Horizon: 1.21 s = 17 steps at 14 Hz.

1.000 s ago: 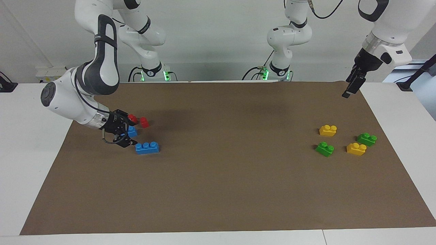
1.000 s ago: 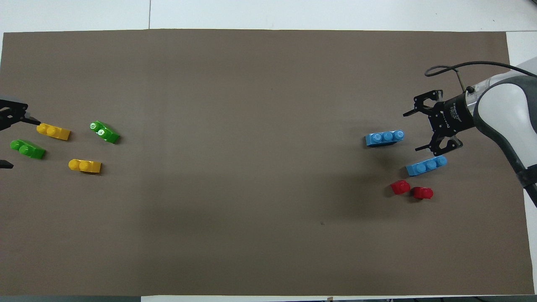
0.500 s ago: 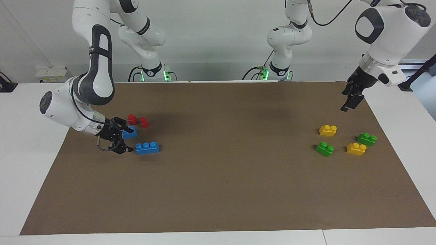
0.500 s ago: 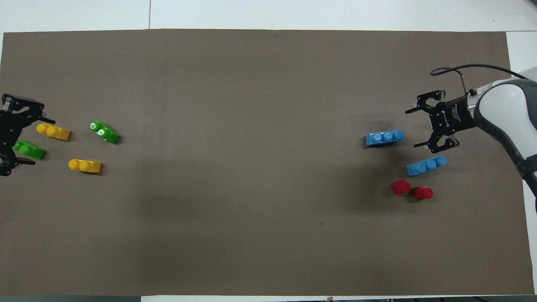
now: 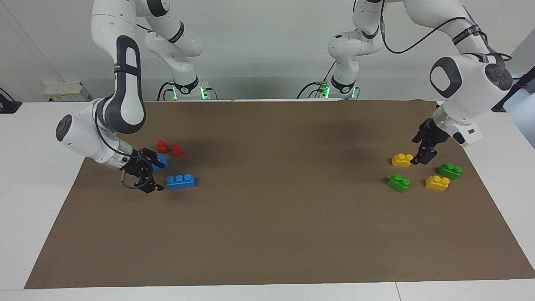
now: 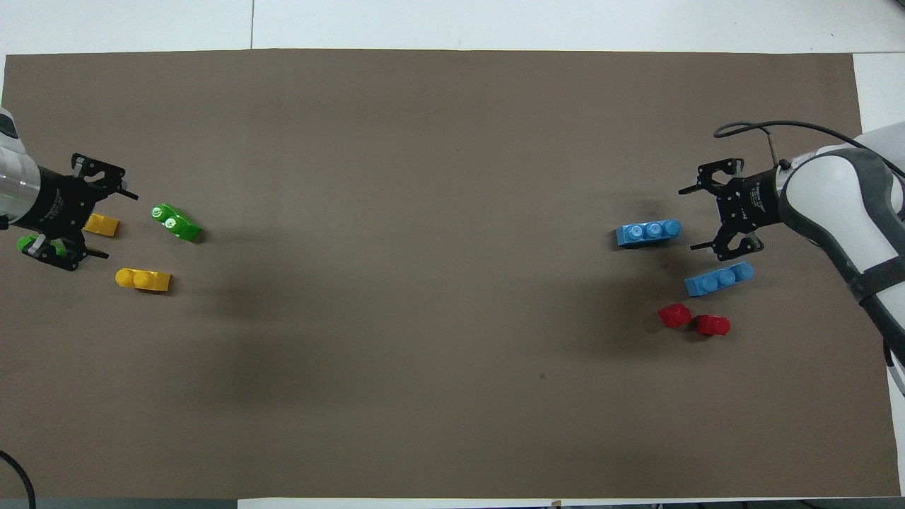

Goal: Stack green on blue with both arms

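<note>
Two green bricks lie at the left arm's end of the mat: one [image 5: 398, 183] [image 6: 175, 221] in the open, the other [image 5: 450, 170] [image 6: 32, 244] partly covered from above by my left gripper. That left gripper [image 5: 420, 156] [image 6: 118, 224] is open and hangs well above this green brick and a yellow brick, holding nothing. Two blue bricks lie at the right arm's end, one [image 5: 180, 182] [image 6: 648, 232] farther from the robots than the other [image 5: 161, 162] [image 6: 718, 278]. My right gripper [image 5: 158, 173] [image 6: 691, 219] is open and empty, low beside the end of the farther blue brick.
Two yellow bricks [image 5: 402, 160] [image 5: 437, 183] sit among the green ones. Two small red pieces [image 5: 162, 146] [image 5: 177, 150] lie nearer to the robots than the blue bricks. A brown mat [image 5: 276, 217] covers the table.
The left arm has swung down and in from the mat's corner to hang well above the yellow and green bricks. The right gripper has shifted slightly by the blue bricks. No brick has moved.
</note>
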{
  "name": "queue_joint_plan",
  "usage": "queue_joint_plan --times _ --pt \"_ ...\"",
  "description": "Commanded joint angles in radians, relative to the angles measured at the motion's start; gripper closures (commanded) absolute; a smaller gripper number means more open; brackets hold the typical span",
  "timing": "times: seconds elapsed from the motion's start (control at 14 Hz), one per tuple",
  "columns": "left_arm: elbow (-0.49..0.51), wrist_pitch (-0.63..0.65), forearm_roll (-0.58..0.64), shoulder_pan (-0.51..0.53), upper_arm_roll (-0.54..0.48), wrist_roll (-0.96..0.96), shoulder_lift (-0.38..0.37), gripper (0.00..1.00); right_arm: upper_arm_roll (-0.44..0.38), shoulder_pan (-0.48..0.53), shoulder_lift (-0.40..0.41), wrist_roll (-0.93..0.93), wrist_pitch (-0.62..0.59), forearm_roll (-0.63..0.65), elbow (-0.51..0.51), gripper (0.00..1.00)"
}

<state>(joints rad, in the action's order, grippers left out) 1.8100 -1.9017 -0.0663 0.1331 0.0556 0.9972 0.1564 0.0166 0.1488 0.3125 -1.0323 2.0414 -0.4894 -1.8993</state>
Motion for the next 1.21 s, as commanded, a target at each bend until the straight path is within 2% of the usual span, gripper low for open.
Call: queue_joint_plan --times 0.0,0.21,0.43,0.57,0.79,1.0,1.14 --pt "-0.029 -0.033 -0.001 0.005 0.004 -0.032 0.055 0.00 0.002 -0.003 -0.007 0.034 0.035 -0.029 -0.035 0.00" --pt "-0.038 -0.077 0.002 0.006 0.004 -0.046 0.101 0.00 0.002 -0.009 -0.007 0.035 0.109 -0.055 -0.073 0.00" --pt "-0.133 -0.076 0.019 0.003 0.004 -0.045 0.202 0.00 0.003 -0.017 -0.003 0.041 0.146 -0.069 -0.093 0.00" --pt "-0.135 -0.091 0.051 0.005 0.006 -0.058 0.232 0.00 0.003 -0.031 0.008 0.054 0.170 -0.089 -0.107 0.00" --pt "-0.132 -0.097 0.059 -0.006 0.006 -0.176 0.246 0.00 0.003 -0.044 0.007 0.077 0.212 -0.100 -0.132 0.00" --pt "-0.094 -0.164 0.057 -0.001 0.006 -0.181 0.246 0.00 0.003 -0.049 0.013 0.103 0.233 -0.100 -0.142 0.00" --pt "-0.067 -0.200 0.057 0.003 0.006 -0.209 0.246 0.01 0.003 -0.049 0.019 0.145 0.247 -0.135 -0.147 0.05"
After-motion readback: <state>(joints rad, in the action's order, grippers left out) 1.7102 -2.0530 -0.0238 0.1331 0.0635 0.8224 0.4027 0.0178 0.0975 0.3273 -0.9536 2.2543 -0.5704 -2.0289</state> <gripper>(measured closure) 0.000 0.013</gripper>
